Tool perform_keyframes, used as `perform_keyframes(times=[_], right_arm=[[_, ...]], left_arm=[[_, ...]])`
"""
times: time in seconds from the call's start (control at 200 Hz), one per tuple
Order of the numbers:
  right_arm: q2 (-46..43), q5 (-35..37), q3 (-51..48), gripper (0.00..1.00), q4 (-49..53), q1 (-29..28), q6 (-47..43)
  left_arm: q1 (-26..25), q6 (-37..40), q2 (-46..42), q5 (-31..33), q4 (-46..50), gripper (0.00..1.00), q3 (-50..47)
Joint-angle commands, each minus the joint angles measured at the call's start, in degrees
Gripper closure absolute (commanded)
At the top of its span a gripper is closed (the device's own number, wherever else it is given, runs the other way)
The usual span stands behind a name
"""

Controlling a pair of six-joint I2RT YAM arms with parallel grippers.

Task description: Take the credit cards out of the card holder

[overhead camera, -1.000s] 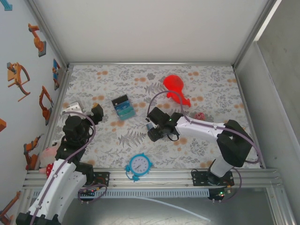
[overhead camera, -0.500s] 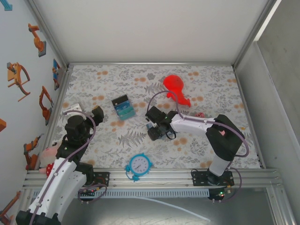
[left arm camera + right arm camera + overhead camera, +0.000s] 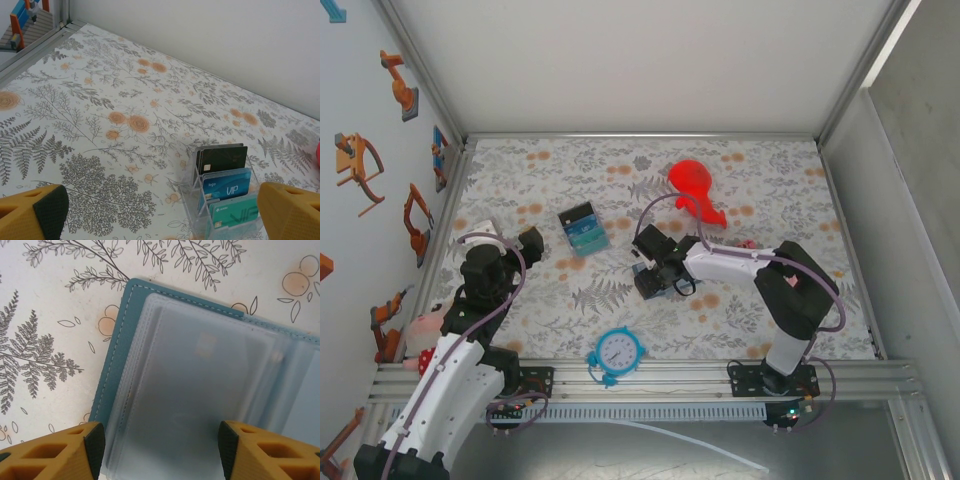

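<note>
The right gripper [image 3: 161,434] hangs with its orange fingers [image 3: 60,456] parted and nothing pinched between them, the dark pads [image 3: 95,450] straddling the frosted clear plastic sleeves [image 3: 200,390] of the small slate-blue stitched bifold card holder [image 3: 114,360]; the holder lies spread open on the floral-printed tablecloth [image 3: 50,315], near the table's middle in the overhead view. A pale shape inside the top sleeve may be a card, though the blur leaves that unsure. The step probably wants narrower jaws brought to the sleeve's open edge, catching one card's rim and not the whole stack of pages, then drawing it out along the pocket; the holder looks light and unanchored, so it may slide or lift with the pull. The left gripper [image 3: 161,200], jaws wide and empty, sits well apart, facing a clear acrylic rack [image 3: 220,192] of black, blue and teal cards; it could pin the blue cover.
</note>
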State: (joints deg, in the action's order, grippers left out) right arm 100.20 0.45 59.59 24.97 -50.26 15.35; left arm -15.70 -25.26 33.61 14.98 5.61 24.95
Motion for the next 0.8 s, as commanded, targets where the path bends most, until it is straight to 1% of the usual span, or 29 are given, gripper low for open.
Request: perform_keyframes(times=[0.0,0.155,0.21,0.376,0.546,0.666,0.791], right_arm=[[1.66,-0.03,-1.38,0.39,-0.27,0.43,-0.06],[2.12,0.24,-2.36,0.41,-1.24,0.67,-0.2],[1.86,-0.72,-2.81,0.43,-1.95,0.93,-0.15],[-0.47,-5.46,-5.14,0.46,-5.18,2.85,0.79],[-2.47,-8.39,-7.47,0.53,-7.81,4.98,1.11],[-2.73,-8.62,-7.74,0.58,-7.92,5.35,1.0],[-3.25,-8.71,-7.56,0.67,-8.1,5.52,1.04]], left_arm=[[0.24,-1.28,-0.03,-1.05,-0.51,0.03,1.15],[0.24,-1.26,0.06,-1.33,-0.15,0.03,1.68],[0.19,-1.15,0.08,-1.4,0.14,0.03,1.93],[0.24,-1.19,0.06,-2.13,0.61,0.03,2.53],[0.25,-1.57,-0.35,-2.98,0.77,0.03,3.16],[0.17,-1.7,-0.66,-3.87,0.65,0.03,3.57],[0.07,-1.37,-0.74,-5.08,0.7,0.03,4.22]])
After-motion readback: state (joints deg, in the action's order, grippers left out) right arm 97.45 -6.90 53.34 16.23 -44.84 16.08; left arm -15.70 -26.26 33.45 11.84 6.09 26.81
